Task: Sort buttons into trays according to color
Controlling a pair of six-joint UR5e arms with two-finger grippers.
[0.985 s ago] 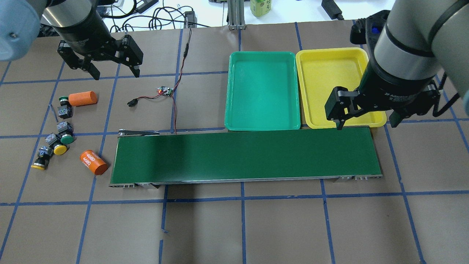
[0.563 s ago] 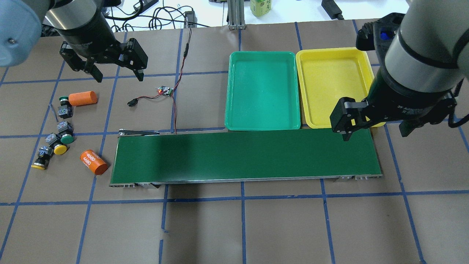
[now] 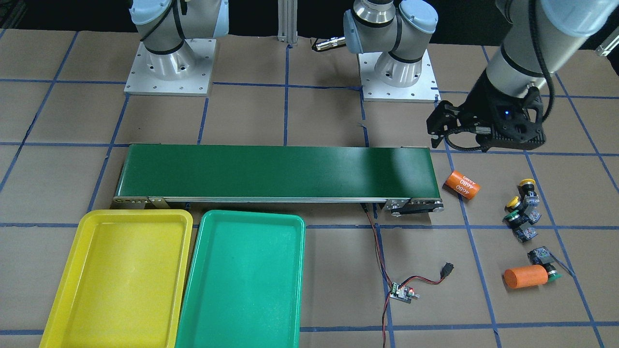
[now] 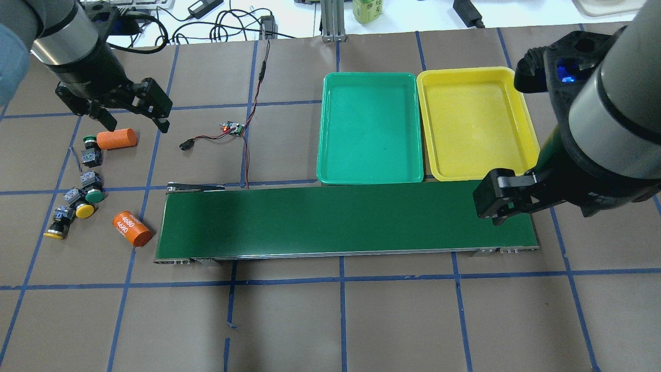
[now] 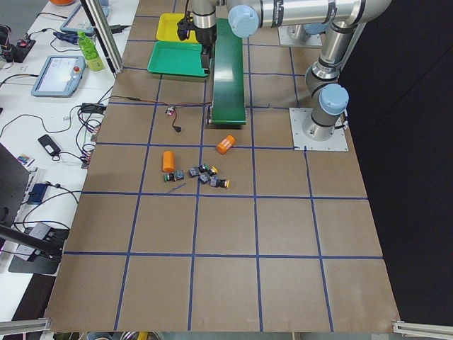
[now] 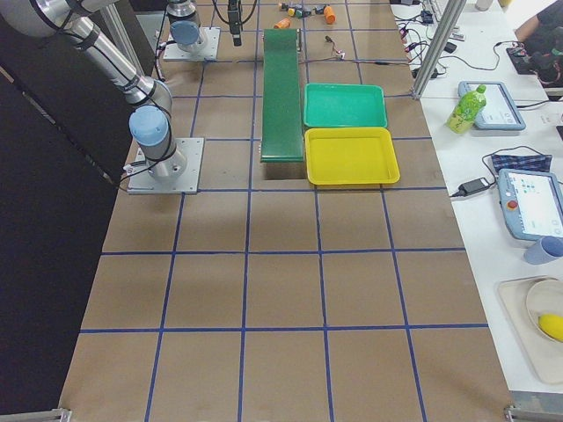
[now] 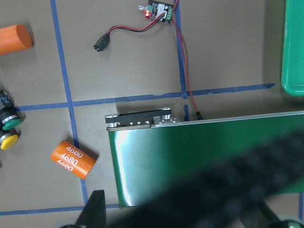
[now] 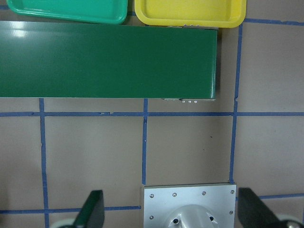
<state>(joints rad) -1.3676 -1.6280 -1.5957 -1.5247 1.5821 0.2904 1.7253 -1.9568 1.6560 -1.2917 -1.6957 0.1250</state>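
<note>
Four buttons lie loose at the table's left end. One green-capped button [image 4: 90,140] is next to an orange cylinder. Another green one [image 4: 95,196] and two yellow ones [image 4: 84,210] [image 4: 53,234] lie below it. My left gripper [image 4: 137,122] hangs open and empty above that cylinder, up and to the right of the buttons. Its wrist view catches a green cap [image 7: 10,124] and a yellow cap [image 7: 8,140] at the left edge. The green tray [image 4: 369,129] and yellow tray [image 4: 475,124] are both bare. My right gripper [image 8: 173,213] is open, high over the belt's right end.
A long dark green conveyor belt [image 4: 346,219] runs across the middle, in front of the trays. Two orange cylinders [image 4: 116,138] [image 4: 132,229] lie among the buttons. A small circuit board [image 4: 233,128] with red-black wires sits behind the belt's left end. Cables and a bottle line the far edge.
My left gripper has swung left and nearer, to above the upper orange cylinder. My right gripper has come forward from the yellow tray's front rim to over the belt's right end. Both stayed open.
</note>
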